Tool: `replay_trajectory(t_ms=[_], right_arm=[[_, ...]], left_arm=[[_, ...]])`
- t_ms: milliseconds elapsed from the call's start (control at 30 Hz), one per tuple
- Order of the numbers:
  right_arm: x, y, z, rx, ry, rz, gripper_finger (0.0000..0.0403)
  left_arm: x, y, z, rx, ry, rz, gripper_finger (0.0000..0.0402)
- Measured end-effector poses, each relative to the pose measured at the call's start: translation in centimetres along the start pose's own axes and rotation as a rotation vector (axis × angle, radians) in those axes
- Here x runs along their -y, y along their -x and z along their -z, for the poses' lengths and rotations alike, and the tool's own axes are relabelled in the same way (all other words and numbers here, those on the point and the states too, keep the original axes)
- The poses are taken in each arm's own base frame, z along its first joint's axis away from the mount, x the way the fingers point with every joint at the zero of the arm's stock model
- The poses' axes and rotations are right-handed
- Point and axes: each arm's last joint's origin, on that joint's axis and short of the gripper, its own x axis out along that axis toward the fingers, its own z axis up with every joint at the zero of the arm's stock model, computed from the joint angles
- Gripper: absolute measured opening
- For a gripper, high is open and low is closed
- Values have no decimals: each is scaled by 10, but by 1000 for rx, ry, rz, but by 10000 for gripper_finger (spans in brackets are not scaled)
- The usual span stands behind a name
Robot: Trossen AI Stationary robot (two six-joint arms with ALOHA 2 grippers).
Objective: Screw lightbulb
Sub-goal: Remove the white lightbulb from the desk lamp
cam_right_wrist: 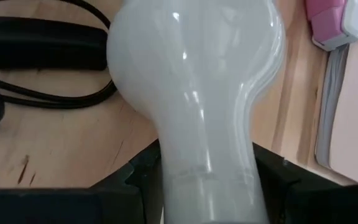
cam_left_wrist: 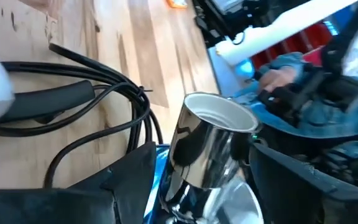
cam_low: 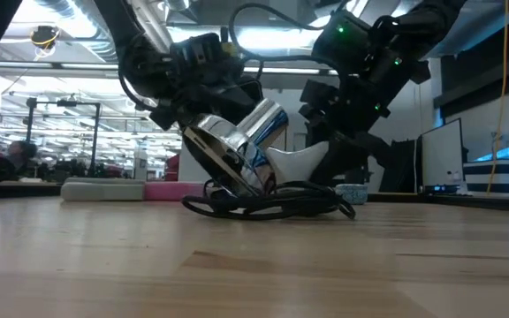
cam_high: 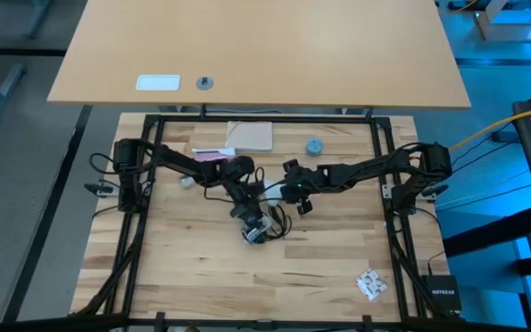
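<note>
A silvery socket [cam_low: 237, 146] with a black cord [cam_low: 272, 205] sits tilted at the table's middle, its open mouth [cam_left_wrist: 221, 113] turned up and away from me. My left gripper [cam_high: 254, 229] is open, with one dark finger [cam_left_wrist: 123, 183] on each side of the socket. My right gripper [cam_high: 281, 196] is shut on the white frosted lightbulb [cam_right_wrist: 197, 81]. The bulb slants down beside the socket, and its globe [cam_low: 300, 164] is just over the coiled cord. Its screw base is hidden between the fingers. My left gripper has the socket's body [cam_left_wrist: 204, 162] between its open fingers. A blue gap shows along one finger; whether the other finger [cam_left_wrist: 291, 174] touches the socket I cannot tell. My right gripper pinches the bulb's tapering neck [cam_right_wrist: 210, 180] between its two fingers. They slant down from the table's right side and lie across the neck. The globe points away from the wrist, down toward the table; whether it touches the cord I cannot tell.
A pale card [cam_high: 250, 136], a pink and white object [cam_high: 212, 154] and a small blue-grey cap [cam_high: 314, 146] lie toward the far edge. A crumpled packet [cam_high: 370, 284] lies near the front right. A black frame [cam_high: 265, 117] borders the table.
</note>
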Motion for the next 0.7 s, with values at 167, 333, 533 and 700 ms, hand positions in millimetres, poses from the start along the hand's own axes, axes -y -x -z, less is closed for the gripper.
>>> replay_trajectory(t_ms=[167, 333, 533, 700], right_arm=[[0, 0, 0, -1, 0, 0, 173], [0, 0, 0, -2, 1, -1, 173], [0, 0, 0, -1, 1, -2, 173], [0, 0, 0, -2, 2, -2, 172]], left_arm=[[-13, 21, -7, 28, 30, 21, 250], [-27, 45, -13, 69, 160, 28, 250], [-27, 59, -16, 42, 251, 122, 250], [-1, 63, -26, 58, 153, 150, 250]])
